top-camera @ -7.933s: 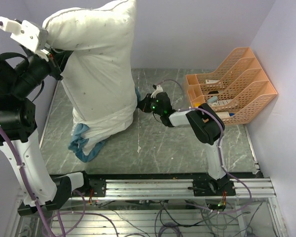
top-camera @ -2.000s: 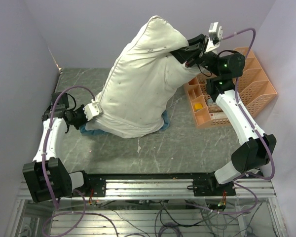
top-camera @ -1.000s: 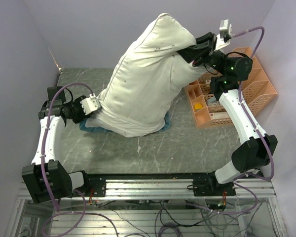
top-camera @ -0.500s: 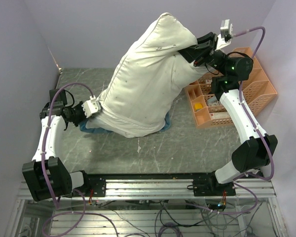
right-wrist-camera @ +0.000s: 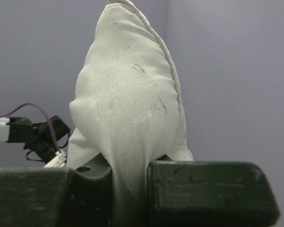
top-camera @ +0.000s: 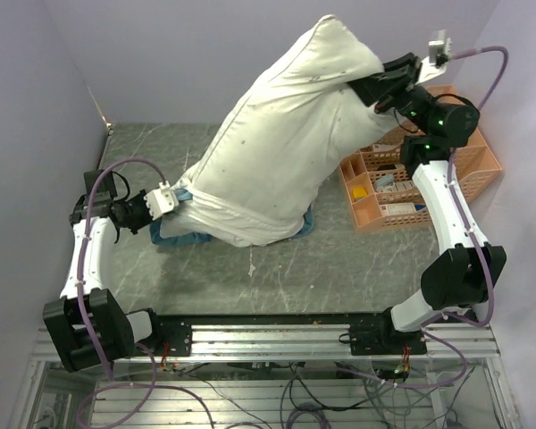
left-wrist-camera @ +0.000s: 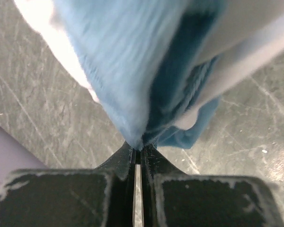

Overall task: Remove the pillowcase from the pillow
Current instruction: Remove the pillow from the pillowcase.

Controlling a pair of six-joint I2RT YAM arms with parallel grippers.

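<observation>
The left end effector [top-camera: 173, 201] sits low at the near-left of the surface [top-camera: 357, 259]. In the left wrist view the left end effector [left-wrist-camera: 137, 150] has its jaws pressed together on a pinched fold of the pillowcase [left-wrist-camera: 132, 71], with grey surface [left-wrist-camera: 38, 94] showing beneath the cloth. The pillowcase [top-camera: 172, 235] is bunched around the lower, near-left end of the pillow [top-camera: 277, 134]. Teal ruffle shows at that end and again at the right-hand foot of the pillow, resting on the surface. From there the pillow rises with its long axis running diagonally from near-left to far-right, its upper end well clear of the surface. The right end effector [top-camera: 366, 89] holds that raised far corner. In the right wrist view the right end effector [right-wrist-camera: 128, 177] is clamped on a gathered tuck of the pillow [right-wrist-camera: 128, 94], not on the cover. An orange file rack [top-camera: 384, 192] stands just beside the right arm, below the raised corner. The two holds therefore lie at opposite ends of the one axis, and the cover lies wholly on the left end effector's side. Judgement: the coming move depends on separating the holds along that diagonal. The left arm, being nearer the cover, would draw it toward the near-left while the right arm keeps the pillow lifted.
</observation>
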